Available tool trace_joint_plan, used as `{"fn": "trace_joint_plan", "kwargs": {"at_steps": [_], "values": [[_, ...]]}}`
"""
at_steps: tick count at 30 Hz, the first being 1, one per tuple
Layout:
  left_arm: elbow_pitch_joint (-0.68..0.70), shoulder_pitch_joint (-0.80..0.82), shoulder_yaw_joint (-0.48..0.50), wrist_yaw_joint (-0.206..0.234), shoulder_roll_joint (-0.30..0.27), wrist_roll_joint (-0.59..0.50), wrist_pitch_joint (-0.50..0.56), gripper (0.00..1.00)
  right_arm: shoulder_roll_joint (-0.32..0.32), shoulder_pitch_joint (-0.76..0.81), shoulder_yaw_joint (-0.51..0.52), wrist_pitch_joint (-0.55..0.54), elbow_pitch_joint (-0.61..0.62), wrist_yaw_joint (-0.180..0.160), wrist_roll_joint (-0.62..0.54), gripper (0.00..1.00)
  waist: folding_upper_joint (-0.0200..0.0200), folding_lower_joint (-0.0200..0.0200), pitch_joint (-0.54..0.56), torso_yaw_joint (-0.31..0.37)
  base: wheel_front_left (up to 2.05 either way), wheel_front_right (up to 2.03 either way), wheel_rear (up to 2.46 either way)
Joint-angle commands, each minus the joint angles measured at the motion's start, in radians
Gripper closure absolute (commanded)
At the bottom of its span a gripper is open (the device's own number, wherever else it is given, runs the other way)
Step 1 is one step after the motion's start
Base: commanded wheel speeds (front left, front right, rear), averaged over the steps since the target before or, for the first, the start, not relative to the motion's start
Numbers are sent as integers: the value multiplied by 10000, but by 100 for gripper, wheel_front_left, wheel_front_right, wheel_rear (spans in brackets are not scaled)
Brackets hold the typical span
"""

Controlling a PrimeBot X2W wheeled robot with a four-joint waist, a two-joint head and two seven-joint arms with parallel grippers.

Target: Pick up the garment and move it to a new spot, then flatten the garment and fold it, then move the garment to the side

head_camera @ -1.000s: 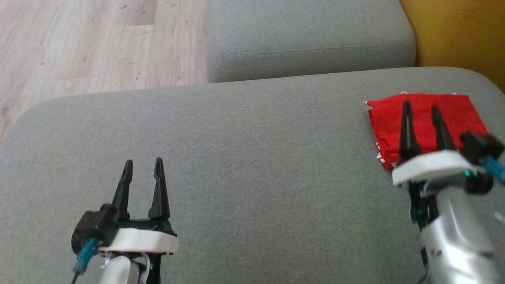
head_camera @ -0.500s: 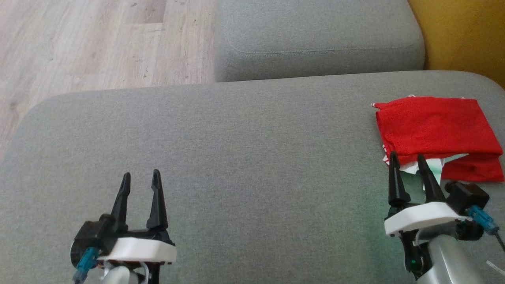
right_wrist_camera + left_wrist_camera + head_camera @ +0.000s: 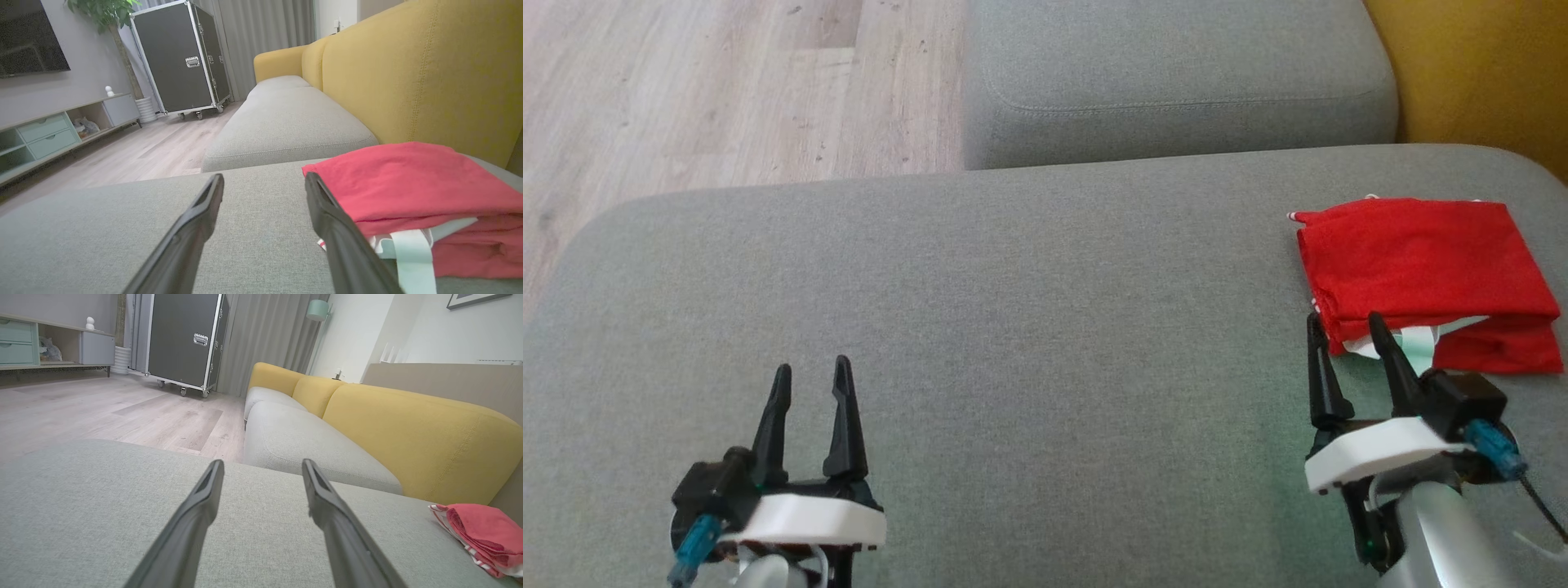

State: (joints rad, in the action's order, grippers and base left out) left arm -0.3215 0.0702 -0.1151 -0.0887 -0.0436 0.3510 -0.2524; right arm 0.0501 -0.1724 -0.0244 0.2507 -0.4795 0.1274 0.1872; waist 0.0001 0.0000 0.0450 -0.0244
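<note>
Grey cushion [image 3: 1029,286] bears red garment [image 3: 1421,261] just beyond right gripper [image 3: 1343,320].

A folded red garment [image 3: 1421,261] lies at the right edge of the grey sofa cushion [image 3: 1013,327]. The right end effector [image 3: 1344,320], with fingers apart and empty, is just beside its near corner. The left end effector [image 3: 812,367], also spread, is well apart from it at the lower left.

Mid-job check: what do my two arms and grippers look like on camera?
They match. The left gripper and right gripper each have two long, black, tapered fingers rising from a white mounting plate. Beside the plate sits a black block with a teal connector. The right forearm is glossy silver, with a thin black cable beside it.
</note>
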Motion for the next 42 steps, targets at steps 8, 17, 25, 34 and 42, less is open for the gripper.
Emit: {"fn": "trace_joint_plan", "kwargs": {"at_steps": [8,17,25,34,42], "values": [[190,385,289,-26,-66,478,-94,0,1,-310,-240,110,367,33,-407,0,-1,0,-37,64,0,0,0],[-505,-127,27,-14,9,929,205,100,-20,178,116,-234,-361,1,219,100,-1,0,-57,80,0,0,0],[-407,-106,167,-41,4,1708,426,100,-19,245,166,-434,-142,3,1169,100,-1,0,-86,91,0,0,0],[-317,-77,313,-68,-1,2485,651,100,-17,290,235,-645,55,5,2103,100,-1,0,-114,102,0,0,0],[-233,-44,463,-95,-6,3257,880,100,-16,321,319,-870,235,8,3030,100,-1,0,-142,113,0,0,0]]}}
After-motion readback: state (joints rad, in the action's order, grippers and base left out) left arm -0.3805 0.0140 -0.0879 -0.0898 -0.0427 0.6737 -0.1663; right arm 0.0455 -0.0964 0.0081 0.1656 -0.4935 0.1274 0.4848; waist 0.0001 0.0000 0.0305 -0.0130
